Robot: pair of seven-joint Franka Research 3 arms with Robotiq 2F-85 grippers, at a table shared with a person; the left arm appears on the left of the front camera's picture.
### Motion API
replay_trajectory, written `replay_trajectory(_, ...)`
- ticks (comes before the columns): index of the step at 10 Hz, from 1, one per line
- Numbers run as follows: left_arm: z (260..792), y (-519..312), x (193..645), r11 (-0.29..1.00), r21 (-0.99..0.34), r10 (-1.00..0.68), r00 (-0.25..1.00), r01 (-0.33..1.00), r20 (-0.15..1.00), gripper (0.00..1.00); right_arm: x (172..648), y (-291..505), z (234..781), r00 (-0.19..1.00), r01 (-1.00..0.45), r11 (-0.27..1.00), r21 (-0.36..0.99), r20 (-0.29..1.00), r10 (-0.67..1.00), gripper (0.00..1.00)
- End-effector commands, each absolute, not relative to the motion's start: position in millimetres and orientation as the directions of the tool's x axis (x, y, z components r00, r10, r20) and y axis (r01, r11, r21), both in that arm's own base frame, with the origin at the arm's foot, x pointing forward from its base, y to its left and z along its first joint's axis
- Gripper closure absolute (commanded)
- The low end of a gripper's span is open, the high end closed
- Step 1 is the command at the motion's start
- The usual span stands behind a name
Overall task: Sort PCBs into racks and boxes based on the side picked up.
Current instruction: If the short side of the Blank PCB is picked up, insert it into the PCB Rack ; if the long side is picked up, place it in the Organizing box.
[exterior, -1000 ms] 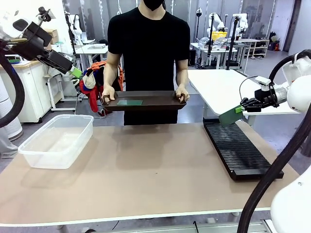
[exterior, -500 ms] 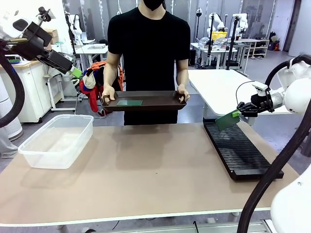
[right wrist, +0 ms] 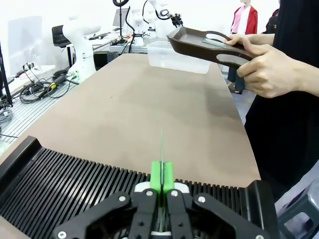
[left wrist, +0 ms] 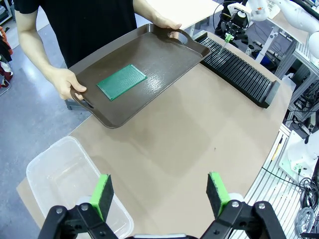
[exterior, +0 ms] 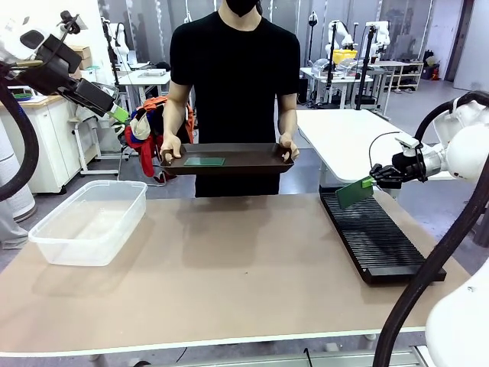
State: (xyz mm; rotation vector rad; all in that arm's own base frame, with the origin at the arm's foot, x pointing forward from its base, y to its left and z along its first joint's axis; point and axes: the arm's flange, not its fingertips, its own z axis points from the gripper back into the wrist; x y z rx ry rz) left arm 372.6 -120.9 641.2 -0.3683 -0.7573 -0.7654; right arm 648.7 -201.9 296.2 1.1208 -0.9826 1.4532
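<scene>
The tray point(left wrist: 164, 57) held one PCB point(left wrist: 121, 81); the right gripper point(exterior: 372, 180) pinched a second PCB point(exterior: 354, 193) over the rack's point(exterior: 374, 237) far end; the left gripper point(left wrist: 160, 191) gaped, unladen.

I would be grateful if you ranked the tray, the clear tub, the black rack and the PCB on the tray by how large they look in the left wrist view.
1. brown tray
2. clear tub, though it is nearest the camera and cut off at the frame edge
3. black rack
4. PCB on the tray
</scene>
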Motion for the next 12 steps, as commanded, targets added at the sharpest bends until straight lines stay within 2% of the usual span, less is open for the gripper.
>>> replay_trajectory(1, 639, -119, 372, 0.672, -0.044, -0.485, 0.483, 0.74, 0.729, 0.0, 647, -200, 297, -0.045, -0.985, -0.175, -0.004, 0.972, 0.23, 0.98)
replay_trajectory(4, 639, -119, 372, 0.672, -0.044, -0.485, 0.483, 0.74, 0.729, 0.0, 657, -207, 288, -0.062, -0.99, -0.137, -0.033, 0.975, 0.214, 0.98)
replay_trajectory(12, 639, -119, 372, 0.672, -0.044, -0.485, 0.483, 0.74, 0.729, 0.0, 665, -205, 271, -0.015, -0.991, -0.13, 0.011, 0.98, 0.198, 0.98)
